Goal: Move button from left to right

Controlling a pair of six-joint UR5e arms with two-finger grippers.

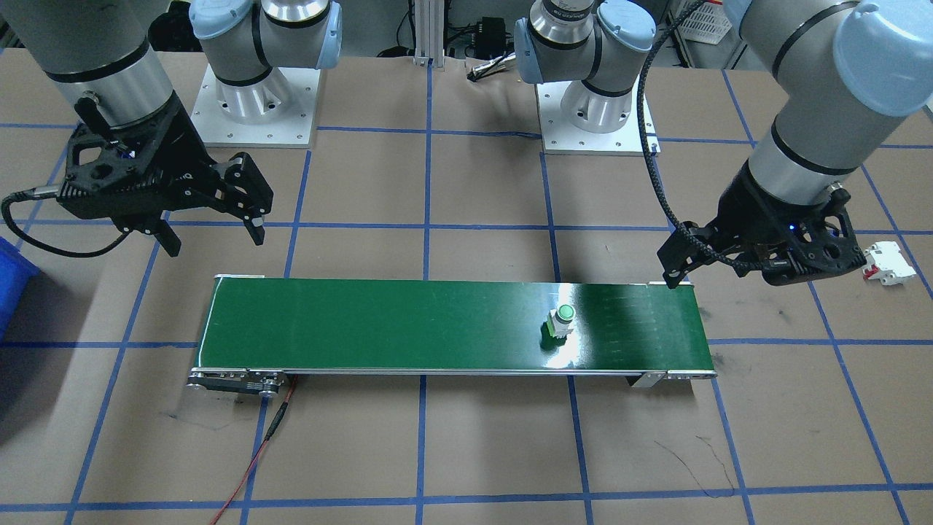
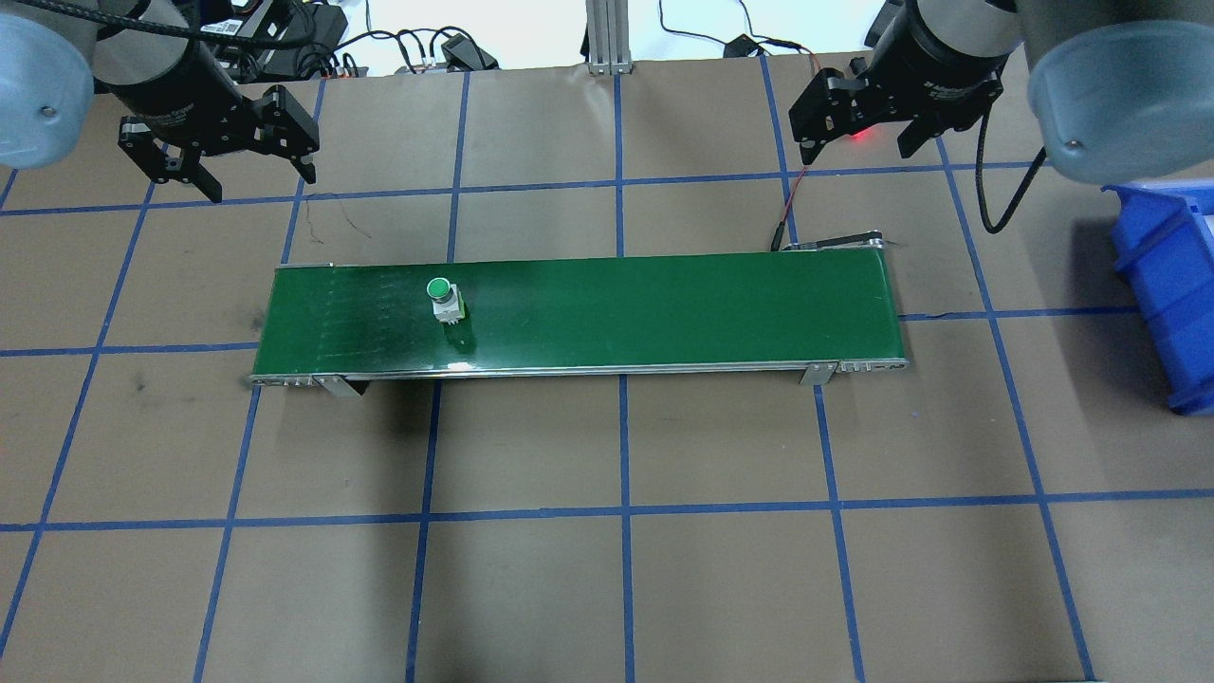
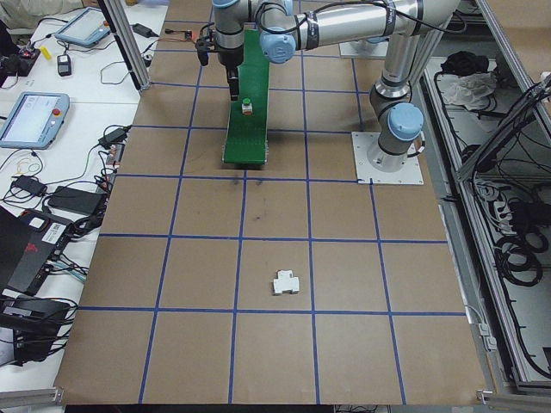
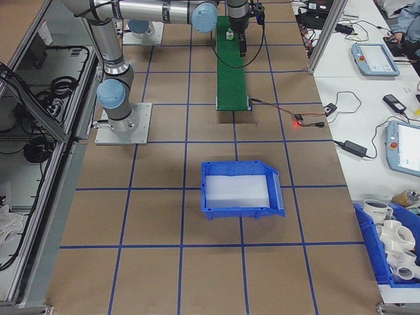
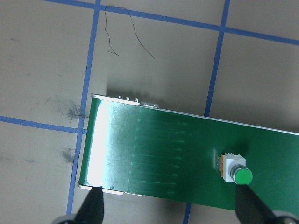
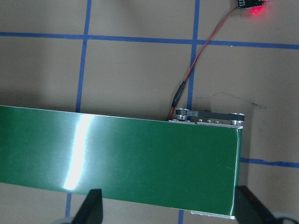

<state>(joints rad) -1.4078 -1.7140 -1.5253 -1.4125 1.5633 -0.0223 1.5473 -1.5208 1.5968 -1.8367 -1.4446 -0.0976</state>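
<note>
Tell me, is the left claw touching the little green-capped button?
Apart. In the overhead view the left claw hangs open beyond the green belt, bare brown table between it and the button.

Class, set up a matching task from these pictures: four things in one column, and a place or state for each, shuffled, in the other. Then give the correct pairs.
Things
1. button
2. left gripper
3. blue bin
4. white breaker block

Places or states
A. open, above bare table
B. on the green belt
C. on the table, beyond the belt's right end
D. on the table, beyond the belt's left end

Pairs: 1-B, 2-A, 3-C, 4-D
</note>
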